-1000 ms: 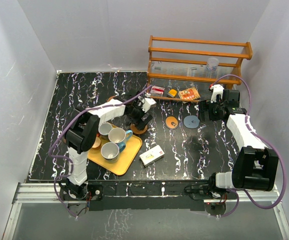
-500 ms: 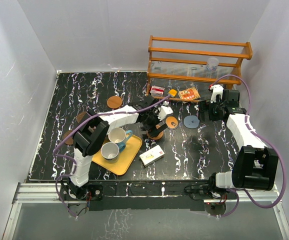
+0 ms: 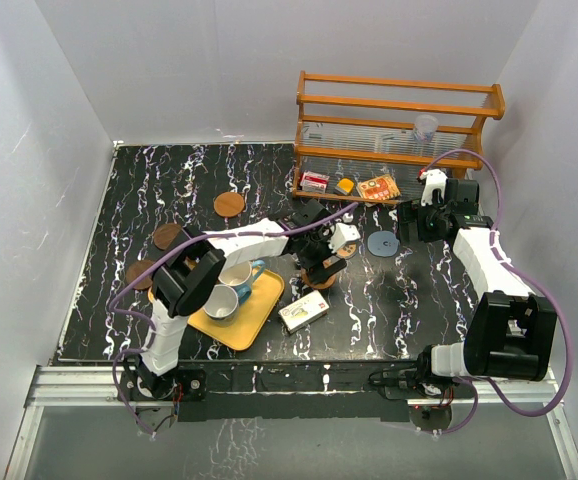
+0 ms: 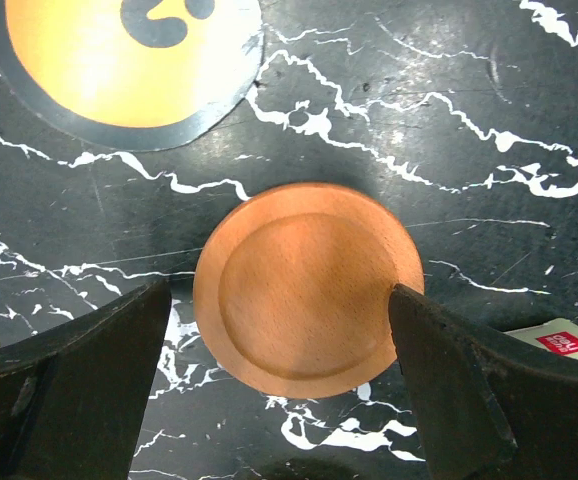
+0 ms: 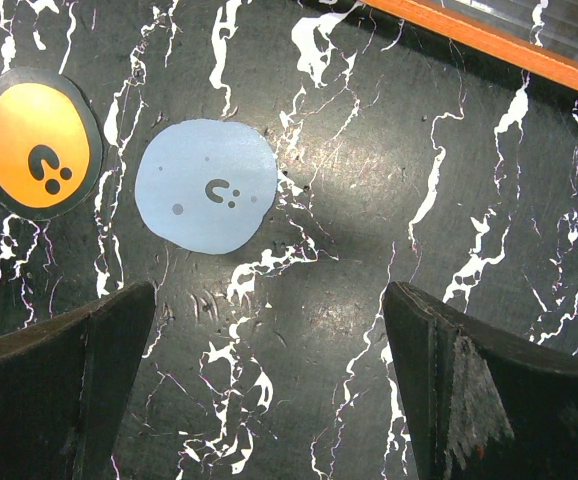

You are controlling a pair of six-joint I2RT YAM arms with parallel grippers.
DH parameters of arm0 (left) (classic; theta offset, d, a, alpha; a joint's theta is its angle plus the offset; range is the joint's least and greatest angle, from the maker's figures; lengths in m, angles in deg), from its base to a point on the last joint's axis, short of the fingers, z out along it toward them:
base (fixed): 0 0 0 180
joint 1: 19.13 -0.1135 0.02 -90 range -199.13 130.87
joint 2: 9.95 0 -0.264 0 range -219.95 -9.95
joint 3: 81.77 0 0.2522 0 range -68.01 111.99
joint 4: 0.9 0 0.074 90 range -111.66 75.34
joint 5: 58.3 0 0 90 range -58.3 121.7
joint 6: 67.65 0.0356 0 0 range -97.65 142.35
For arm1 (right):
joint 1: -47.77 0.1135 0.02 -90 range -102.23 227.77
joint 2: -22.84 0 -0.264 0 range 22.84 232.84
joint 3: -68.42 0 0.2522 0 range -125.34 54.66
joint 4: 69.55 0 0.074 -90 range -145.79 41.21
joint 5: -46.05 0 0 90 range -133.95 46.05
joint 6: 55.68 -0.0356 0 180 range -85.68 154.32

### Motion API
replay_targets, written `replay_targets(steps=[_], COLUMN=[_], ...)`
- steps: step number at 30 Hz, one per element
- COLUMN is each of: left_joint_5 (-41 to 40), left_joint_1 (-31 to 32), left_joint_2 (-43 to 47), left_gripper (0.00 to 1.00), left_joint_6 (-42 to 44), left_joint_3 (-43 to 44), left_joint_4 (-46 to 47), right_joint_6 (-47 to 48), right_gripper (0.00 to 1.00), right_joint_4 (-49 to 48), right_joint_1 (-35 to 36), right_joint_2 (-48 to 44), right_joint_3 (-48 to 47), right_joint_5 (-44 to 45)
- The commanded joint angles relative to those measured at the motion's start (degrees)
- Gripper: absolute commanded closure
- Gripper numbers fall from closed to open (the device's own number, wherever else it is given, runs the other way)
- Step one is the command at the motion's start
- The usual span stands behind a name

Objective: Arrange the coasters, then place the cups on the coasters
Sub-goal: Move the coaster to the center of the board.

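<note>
An orange-brown wooden coaster (image 4: 307, 288) lies flat on the black marbled table, between the spread fingers of my left gripper (image 4: 281, 297); the right finger meets its rim. In the top view this gripper (image 3: 321, 263) hangs over that coaster (image 3: 319, 281). An orange coaster with a dark rim (image 4: 119, 60) lies just beyond. My right gripper (image 5: 269, 300) is open over bare table, with a grey-blue coaster (image 5: 206, 185) ahead to its left. Three brown coasters (image 3: 229, 204) (image 3: 166, 236) (image 3: 139, 273) lie on the left. Two cups (image 3: 236, 272) (image 3: 219, 302) stand on the yellow tray (image 3: 254, 322), partly hidden by the left arm.
A small white box (image 3: 304, 312) lies right of the tray. A wooden rack (image 3: 399, 105) at the back right holds a clear plastic cup (image 3: 425, 127); small packets (image 3: 379, 187) lie at its foot. White walls close in the table.
</note>
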Motion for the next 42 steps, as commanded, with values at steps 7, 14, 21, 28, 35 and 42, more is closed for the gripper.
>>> replay_targets(steps=[7, 14, 21, 28, 35, 42], left_joint_5=[-0.49, 0.37, 0.77, 1.71, 2.29, 2.62], left_joint_1=[5.39, 8.3, 10.46, 10.85, 11.27, 11.96], left_joint_2=[-5.73, -10.14, -16.04, -22.54, -25.81, -24.68], left_gripper=[0.12, 0.12, 0.12, 0.12, 0.13, 0.13], left_joint_6=[5.03, 5.96, 6.01, 5.61, 5.39, 5.03], left_joint_3=[-0.29, 5.83, 13.17, 22.04, 26.28, 28.27], left_joint_4=[-2.61, -2.86, -1.69, -1.86, -1.23, -2.35], right_joint_6=[-1.02, -1.56, -2.47, -2.66, -2.75, -2.85], right_gripper=[0.02, 0.02, 0.02, 0.02, 0.02, 0.02], right_joint_4=[-1.35, -1.27, -1.35, -1.32, -1.3, -1.27], right_joint_1=[-2.47, -4.19, -5.64, -6.22, -6.53, -6.62], right_joint_2=[0.99, 1.43, 1.83, 1.52, 1.78, 2.09], right_joint_3=[-1.77, -2.02, -2.24, -2.24, -2.29, -2.38], right_joint_5=[1.25, 2.29, 3.9, 4.16, 4.57, 4.07])
